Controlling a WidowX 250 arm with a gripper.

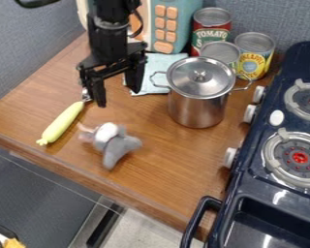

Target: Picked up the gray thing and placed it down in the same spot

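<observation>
The gripper (117,97) hangs over the bench (164,181) with its jaws wide and nothing between them. The gray toy (116,146) lies near the front edge, left of that edge's middle. The release looks to be just done (though a grasp still to come could look much the same). If not, the next move calls for coming over the toy, lowering, closing on its body, then a small lift and setting it back on that same spot; if so, only a clear retreat. At the back edge, the red can (210,38) and the yellow can (254,60) carry printed labels, with large lettering on both.
</observation>
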